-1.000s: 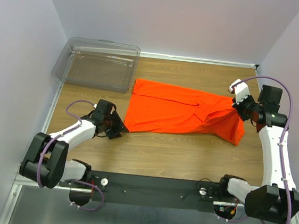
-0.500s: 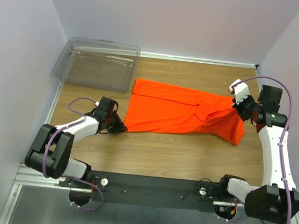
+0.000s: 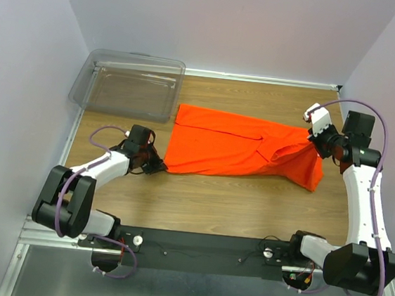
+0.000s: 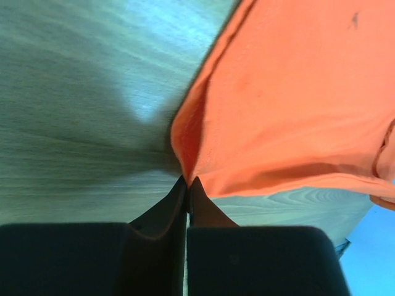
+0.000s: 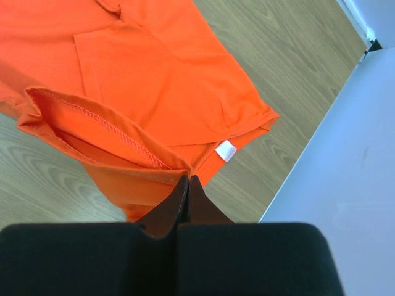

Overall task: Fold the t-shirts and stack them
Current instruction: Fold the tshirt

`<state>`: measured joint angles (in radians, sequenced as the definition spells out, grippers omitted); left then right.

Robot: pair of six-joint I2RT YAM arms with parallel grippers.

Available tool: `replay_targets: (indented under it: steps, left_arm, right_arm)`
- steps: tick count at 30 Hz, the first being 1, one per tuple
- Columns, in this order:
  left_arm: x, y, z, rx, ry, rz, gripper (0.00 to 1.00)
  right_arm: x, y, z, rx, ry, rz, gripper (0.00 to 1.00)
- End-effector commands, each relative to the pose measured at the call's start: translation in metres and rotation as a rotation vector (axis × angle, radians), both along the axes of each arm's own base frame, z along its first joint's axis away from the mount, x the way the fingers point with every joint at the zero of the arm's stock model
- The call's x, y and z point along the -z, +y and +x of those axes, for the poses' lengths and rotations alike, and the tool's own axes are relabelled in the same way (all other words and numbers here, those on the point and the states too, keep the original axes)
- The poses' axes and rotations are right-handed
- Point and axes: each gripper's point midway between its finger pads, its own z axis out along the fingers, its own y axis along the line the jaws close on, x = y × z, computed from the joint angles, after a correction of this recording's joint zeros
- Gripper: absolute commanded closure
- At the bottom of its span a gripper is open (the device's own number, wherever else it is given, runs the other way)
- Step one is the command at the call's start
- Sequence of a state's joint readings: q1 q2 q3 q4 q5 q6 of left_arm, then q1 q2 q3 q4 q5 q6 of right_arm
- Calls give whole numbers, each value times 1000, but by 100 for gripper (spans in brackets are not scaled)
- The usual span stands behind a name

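One orange t-shirt [image 3: 240, 147] lies spread across the middle of the wooden table [image 3: 206, 198], its long side running left to right, mostly flat with some loose folds toward the right end. A small white tag [image 5: 226, 150] shows at the shirt's edge in the right wrist view.

Left claw [image 3: 157, 165]: low at the table, at the shirt's near left corner. Its fingers [image 4: 166, 213] are pressed together with the tip of that corner pinched between them.

Right claw [image 3: 312, 137]: at the shirt's right end, raised off the table. Its fingers [image 5: 166, 213] are closed tight on a stitched hem, and the cloth hangs down from the grip in a sagging fold.

A clear plastic bin [image 3: 130, 84] sits at the far left corner, just apart from the shirt.
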<state>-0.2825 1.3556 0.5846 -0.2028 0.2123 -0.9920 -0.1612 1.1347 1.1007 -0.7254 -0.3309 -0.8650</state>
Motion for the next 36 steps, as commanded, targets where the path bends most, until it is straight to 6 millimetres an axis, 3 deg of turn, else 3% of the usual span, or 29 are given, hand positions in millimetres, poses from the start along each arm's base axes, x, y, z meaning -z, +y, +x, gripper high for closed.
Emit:
replay_targets:
  steps: [1,14,36]
  left_arm:
    - [-14,-6,10,23,-13,-38,94]
    - [-26,-13,37,43,-28,-57,94]
    - [-37,-21,87,51,-57,-54,93]
  right_arm:
    - [-23,-1,13,1,-66,16,100]
    - [-34,-3,25,12,-80,30,99]
    - [-24,-41,29,125,-71,20,99]
